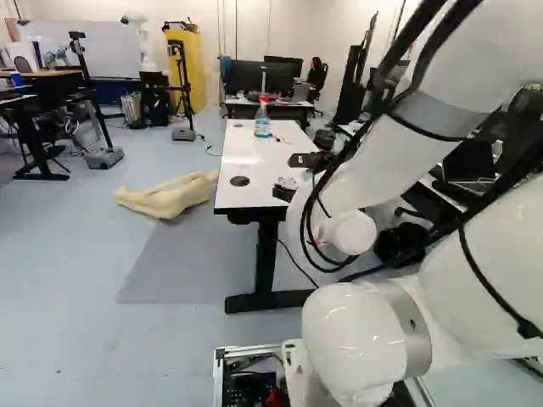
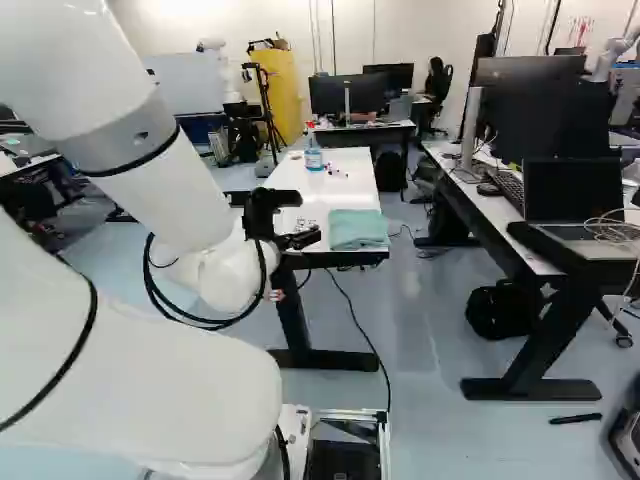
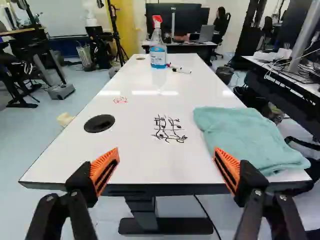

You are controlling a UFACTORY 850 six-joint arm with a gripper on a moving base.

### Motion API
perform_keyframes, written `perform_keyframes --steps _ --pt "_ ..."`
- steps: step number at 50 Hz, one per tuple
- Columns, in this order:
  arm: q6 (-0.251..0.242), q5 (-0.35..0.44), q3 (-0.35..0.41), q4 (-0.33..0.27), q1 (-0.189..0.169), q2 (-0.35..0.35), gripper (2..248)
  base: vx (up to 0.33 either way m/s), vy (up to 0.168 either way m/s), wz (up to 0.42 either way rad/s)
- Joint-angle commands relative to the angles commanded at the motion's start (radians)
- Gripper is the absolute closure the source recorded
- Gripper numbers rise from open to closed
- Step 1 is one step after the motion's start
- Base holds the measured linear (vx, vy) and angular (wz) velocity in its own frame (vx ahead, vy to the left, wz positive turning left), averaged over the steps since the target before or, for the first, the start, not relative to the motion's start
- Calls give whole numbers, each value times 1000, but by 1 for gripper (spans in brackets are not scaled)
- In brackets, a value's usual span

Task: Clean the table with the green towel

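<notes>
And the gripper [image 3: 166, 152] is spread empty, green towel [image 3: 242, 135] ungrasped, black scribble [image 3: 169, 129] and red marks [image 3: 120, 100] left to be wiped off the table [image 3: 135, 75]!

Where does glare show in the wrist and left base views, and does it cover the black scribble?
Wrist view: bright streaks cross the glossy white rectangular tabletop, beyond the thin black ink scribble, leaving it legible; left base view: small highlights on the glossy white rounded arm joint.
</notes>
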Motion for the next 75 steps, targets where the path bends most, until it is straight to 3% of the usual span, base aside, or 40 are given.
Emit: perform_keyframes --steps 37,75 --pt "0 -17 -79 0 -88 30 3 0 0 0" --pt "0 -260 -242 0 -209 -52 3 0 0 0"
